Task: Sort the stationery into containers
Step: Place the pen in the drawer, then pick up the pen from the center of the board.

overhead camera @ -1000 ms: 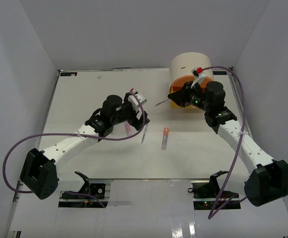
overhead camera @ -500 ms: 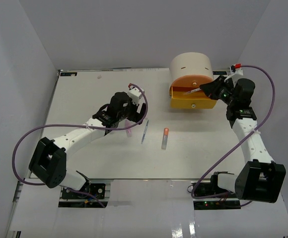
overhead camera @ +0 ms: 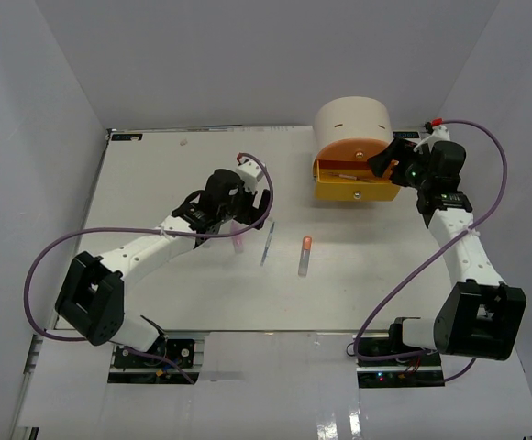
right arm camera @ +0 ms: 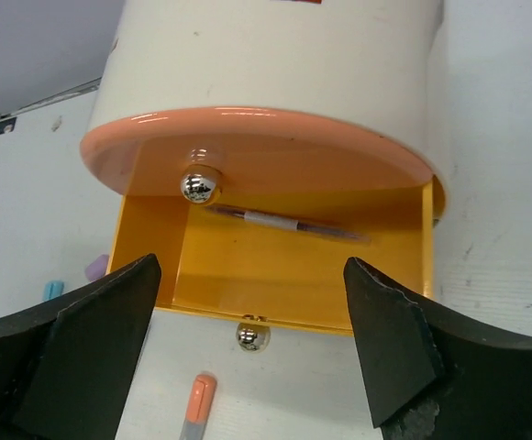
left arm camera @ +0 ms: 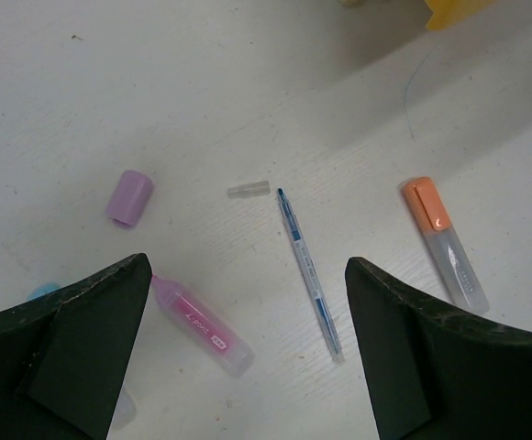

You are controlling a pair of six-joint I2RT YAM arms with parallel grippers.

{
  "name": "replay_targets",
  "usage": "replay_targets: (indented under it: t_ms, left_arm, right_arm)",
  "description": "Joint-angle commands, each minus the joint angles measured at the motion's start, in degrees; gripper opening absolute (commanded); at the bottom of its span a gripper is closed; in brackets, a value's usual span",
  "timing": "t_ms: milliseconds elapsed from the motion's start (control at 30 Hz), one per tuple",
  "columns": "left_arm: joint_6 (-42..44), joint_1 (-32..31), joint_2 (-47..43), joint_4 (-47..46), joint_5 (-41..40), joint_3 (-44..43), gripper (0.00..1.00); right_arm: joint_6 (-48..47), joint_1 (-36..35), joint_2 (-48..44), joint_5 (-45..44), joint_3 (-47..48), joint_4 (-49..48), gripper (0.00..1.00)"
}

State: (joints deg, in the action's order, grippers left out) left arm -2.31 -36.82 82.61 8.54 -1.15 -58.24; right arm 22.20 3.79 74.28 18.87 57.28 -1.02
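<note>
The flat white table (overhead camera: 156, 174) has grey walls (overhead camera: 46, 101) close on the left, back and right. There is a lot of open room to the left of the left gripper (left arm camera: 248, 266) and on the near side of it. The right gripper (right arm camera: 252, 275) has less room. The right wall is near it, and the round cream organiser tub (right arm camera: 275, 55) stands right in front of it, by the back edge.

A yellow drawer (right arm camera: 275, 270) sticks out of the tub, open, straight ahead of the right gripper. A peach-orange drawer (right arm camera: 257, 147) with a shiny knob (right arm camera: 199, 186) sits shut just above it. The right gripper's two fingers are wide apart and hold nothing. A thin dark pen (right arm camera: 289, 223) lies inside the yellow drawer, past the fingertips.

The left gripper's fingers are wide apart too, and empty, above the table. Below it, by its right finger, lies a clear marker with an orange cap (left arm camera: 442, 240). By its left finger lies a pink marker (left arm camera: 202, 324). Between the fingers lies a thin blue pen (left arm camera: 309, 273). Farther ahead are a small purple cap (left arm camera: 129, 197) and a tiny clear cap (left arm camera: 249, 190), apart from each other.
</note>
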Motion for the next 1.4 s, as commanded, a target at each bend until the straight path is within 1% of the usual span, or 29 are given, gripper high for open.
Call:
replay_targets:
  t_ms: [0,100,133,167,200,233,267,300,333,400,433,467,500,533,600,633,700,733,833,900,1033,1100,1233,1267,1300,1367]
  left_arm:
    - [-1.0,0.3,0.1,1.0,-1.2,-2.4,0.98]
    - [-1.8,0.5,0.0,1.2,-1.7,-2.7,0.98]
    - [-2.3,0.6,0.0,1.5,-1.8,-2.8,0.98]
    - [-2.8,0.7,0.0,1.7,-2.2,-2.9,0.98]
    - [-3.2,0.9,0.2,2.0,-2.9,-3.2,0.98]
    - [-4.3,1.3,0.4,2.4,-3.2,-3.5,0.98]
    - [-5.0,1.7,0.4,2.7,-3.6,-3.9,0.98]
    - [-5.8,2.1,0.8,3.6,-3.6,-4.2,0.98]
    - [-7.5,3.2,1.0,3.9,-3.6,-4.5,0.98]
    - [-9.3,4.6,1.4,4.9,-3.2,-5.1,0.98]
    - [-10.3,6.3,1.5,5.2,-2.3,-5.3,0.98]
    - [-11.9,7.1,1.6,5.3,-1.7,-5.5,0.98]
    - [-12.6,7.9,1.7,5.5,-1.0,-5.6,0.98]
    - [-13.3,9.5,1.6,5.6,0.1,-5.6,0.98]
    - [-14.7,10.8,1.3,5.5,0.4,-5.6,0.98]
    - [-15.1,11.9,1.0,5.5,0.5,-5.6,0.98]
    - [-15.8,12.8,0.5,5.4,0.3,-5.6,0.98]
    - [-16.0,13.8,0.0,5.4,0.1,-5.3,0.98]
    - [-16.4,15.4,-0.7,4.9,-1.0,-5.0,0.98]
    - [-16.9,16.2,-1.0,4.8,-1.8,-4.7,0.98]
    - [-17.5,17.9,-1.2,4.5,-2.5,-4.4,0.98]
    - [-17.6,18.2,-1.3,4.3,-2.2,-4.3,0.98]
    - [-17.6,18.3,-1.4,4.1,-1.7,-4.1,0.98]
    - [-17.7,18.3,-1.5,4.1,-1.7,-4.2,0.98]
    - [-17.6,18.3,-1.4,4.0,-1.7,-4.1,0.98]
    - [-17.6,18.3,-1.5,4.0,-1.7,-4.1,0.98]
  right_arm:
    - [-4.9,0.3,-2.5,-6.3,4.9,4.3,0.89]
    - [-6.7,0.1,-4.6,-9.5,5.1,6.5,0.97]
    - [-7.7,-0.2,-6.2,-10.6,5.1,6.9,0.98]
    - [-8.2,-1.3,-7.1,-11.0,4.9,7.5,0.98]
    - [-8.7,-2.2,-7.9,-11.5,4.4,7.7,0.95]
    - [-9.7,-4.6,-9.4,-12.9,4.0,8.7,0.92]
    - [-10.2,-7.1,-10.0,-13.8,4.0,8.7,0.92]
    - [-10.8,-9.1,-11.1,-16.6,3.6,9.9,0.91]
    - [-11.7,-14.0,-11.4,-18.3,3.5,10.5,0.90]
    - [-11.9,-19.3,-11.8,-24.3,3.1,12.4,0.90]
    - [-11.8,-24.7,-11.6,-26.0,3.0,13.3,0.90]
    - [-11.2,-27.4,-11.3,-27.5,3.0,13.9,0.90]
    - [-10.8,-30.0,-10.2,-30.3,2.9,15.2,0.90]
    - [-10.3,-34.9,-9.5,-31.9,2.9,15.9,0.90]
    - [-8.8,-39.8,-6.8,-36.2,2.9,16.7,0.90]
    - [-8.2,-44.2,-5.8,-37.5,2.8,17.0,0.90]
    - [-6.0,-48.0,-2.1,-39.4,2.7,16.7,0.90]
    - [-5.1,-51.1,-0.6,-39.9,2.9,16.5,0.90]
    - [-2.2,-55.7,5.9,-41.1,3.8,15.9,0.90]
    - [-0.7,-57.2,10.5,-41.7,4.6,14.8,0.90]
    - [3.1,-59.8,16.8,-44.3,4.9,11.4,0.91]
    - [3.7,-60.6,20.4,-46.6,6.5,11.1,0.95]
    - [5.5,-61.3,25.3,-48.0,9.5,12.5,1.00]
    - [6.2,-61.2,26.0,-48.4,9.7,12.6,1.00]
    - [6.4,-61.3,27.0,-48.7,9.9,12.4,0.94]
    - [6.8,-61.2,27.8,-48.8,9.9,11.4,0.91]
